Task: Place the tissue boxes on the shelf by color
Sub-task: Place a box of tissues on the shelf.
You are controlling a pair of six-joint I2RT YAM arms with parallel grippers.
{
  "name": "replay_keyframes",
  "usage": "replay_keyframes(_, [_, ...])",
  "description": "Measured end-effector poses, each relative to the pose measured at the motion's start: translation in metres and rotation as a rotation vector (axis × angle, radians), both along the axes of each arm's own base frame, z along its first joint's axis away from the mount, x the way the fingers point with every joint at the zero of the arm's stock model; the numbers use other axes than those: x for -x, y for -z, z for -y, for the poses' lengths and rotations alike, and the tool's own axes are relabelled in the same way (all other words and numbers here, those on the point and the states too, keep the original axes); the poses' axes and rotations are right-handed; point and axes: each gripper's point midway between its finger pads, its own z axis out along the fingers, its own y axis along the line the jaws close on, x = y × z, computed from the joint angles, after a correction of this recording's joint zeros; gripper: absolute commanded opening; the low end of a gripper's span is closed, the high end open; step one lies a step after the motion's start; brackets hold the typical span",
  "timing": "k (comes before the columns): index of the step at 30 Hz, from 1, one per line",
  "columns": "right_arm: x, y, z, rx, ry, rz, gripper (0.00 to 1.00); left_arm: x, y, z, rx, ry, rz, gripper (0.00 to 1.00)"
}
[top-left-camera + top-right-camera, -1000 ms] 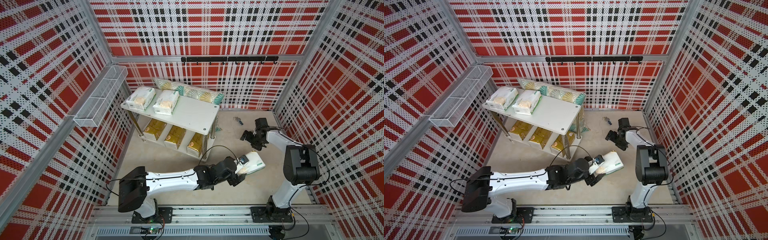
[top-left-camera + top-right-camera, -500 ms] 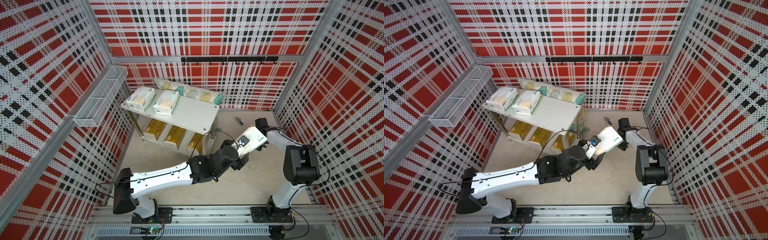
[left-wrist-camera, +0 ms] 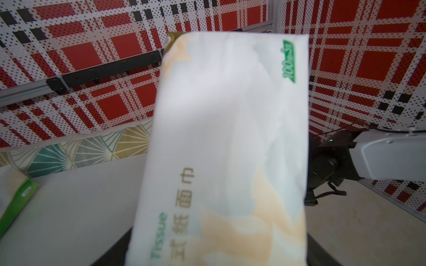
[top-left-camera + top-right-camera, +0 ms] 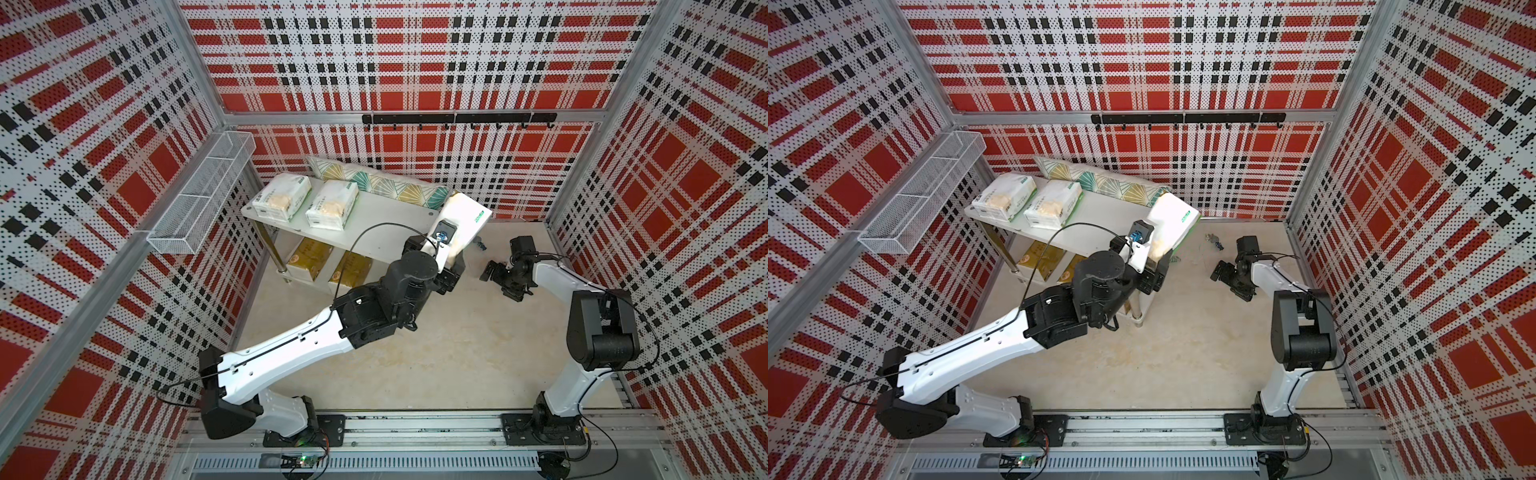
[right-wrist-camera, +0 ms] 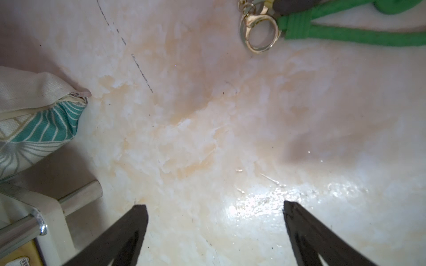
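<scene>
Robot lab cell: plaid perforated panels on aluminium frame wall it in on three sides; mounting rail along the fourth.

Overhead stereo pair, two close wrist views

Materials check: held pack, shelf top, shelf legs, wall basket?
Pack: seems soft plastic film wrap with a faint sheen; it creases and carries print.
Shelf top: smooth white board, matte; laminate or paint, can't tell.
Legs: chromed metal tube, mirror highlights.
Basket: white-coated wire mesh, see-through grid.
</scene>
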Motion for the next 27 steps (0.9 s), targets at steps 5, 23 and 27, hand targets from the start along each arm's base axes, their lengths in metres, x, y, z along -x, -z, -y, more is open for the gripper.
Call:
replay_keyframes(5, [0.000, 0.000, 0.000, 0.001, -0.001, 0.000, 1.00, -0.013, -0.021, -0.044, 0.039, -0.081, 0.020, 0.79])
replay_keyframes(23, [0.000, -0.001, -0.002, -0.009, -0.005, 0.003, 1.00, -0.065, 0.007, -0.081, 0.036, -0.136, -0.082, 0.78])
replay_keyframes(27, [-0.001, -0.001, -0.002, -0.010, -0.006, 0.004, 1.00, -0.072, 0.020, -0.085, 0.018, -0.149, -0.120, 0.78])
